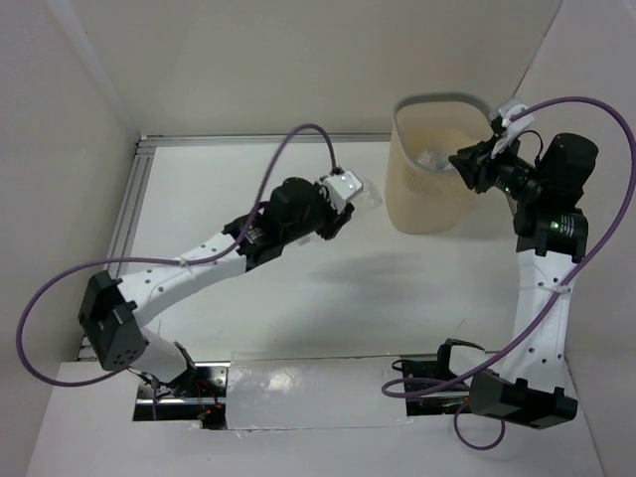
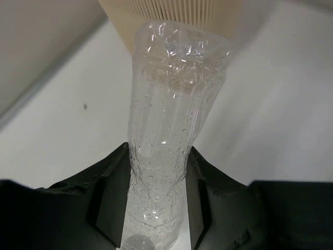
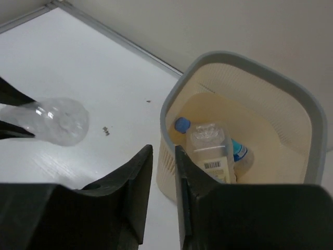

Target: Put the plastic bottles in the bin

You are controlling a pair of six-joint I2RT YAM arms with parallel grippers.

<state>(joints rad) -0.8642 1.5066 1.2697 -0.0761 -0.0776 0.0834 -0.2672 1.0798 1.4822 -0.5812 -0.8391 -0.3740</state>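
Observation:
My left gripper is shut on a clear crinkly plastic bottle, gripped near its cap end, with its base pointing at the bin. This bottle also shows in the top view and the right wrist view. The beige bin with a grey rim stands at the back right. Its ribbed wall fills the top of the left wrist view. Inside lie a squarish bottle with a barcode label, a blue cap and a blue-labelled bottle. My right gripper hovers over the bin's right rim, with its jaws almost together and empty.
A metal rail runs along the table's left and back edges, with white walls close behind. Purple cables loop over both arms. A small dark speck lies on the table left of the bin.

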